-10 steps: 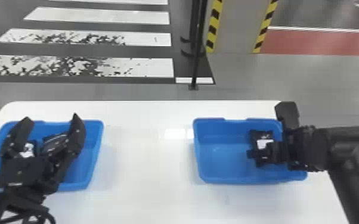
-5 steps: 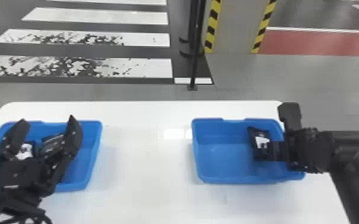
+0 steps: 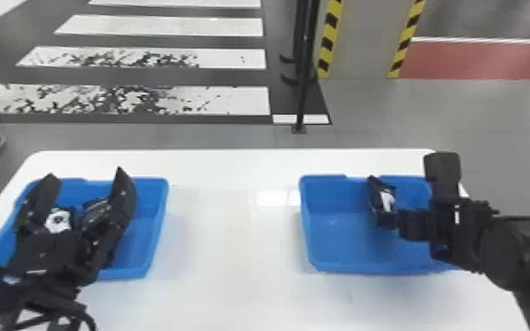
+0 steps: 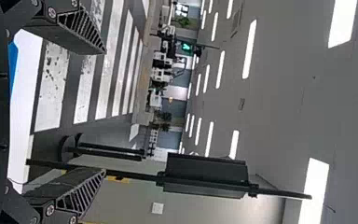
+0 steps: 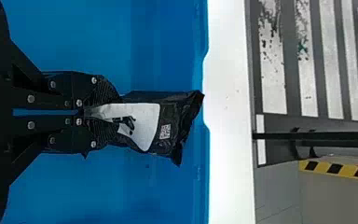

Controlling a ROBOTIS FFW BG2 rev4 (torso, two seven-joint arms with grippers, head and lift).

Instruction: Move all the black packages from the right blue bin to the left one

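My right gripper (image 3: 398,218) is over the right blue bin (image 3: 343,267), shut on a black package (image 3: 376,199) with a white label. In the right wrist view the right gripper (image 5: 103,113) pinches one end of the black package (image 5: 168,126), whose free end points away from the fingers. At the left blue bin (image 3: 156,229), my left gripper (image 3: 86,182) is parked open above black packages, one (image 3: 96,209) seen between its fingers and another with a white label (image 3: 58,220). In the left wrist view the left gripper (image 4: 105,112) has nothing between its fingertips.
Both bins stand on a white table (image 3: 233,246), with a wide stretch of tabletop between them. Beyond the table's far edge are a thin black post (image 3: 306,88) and a pillar (image 3: 361,39) with yellow and black stripes.
The right gripper has shut on the black package, its far end toward the bin's back wall. The left arm has hardly moved.
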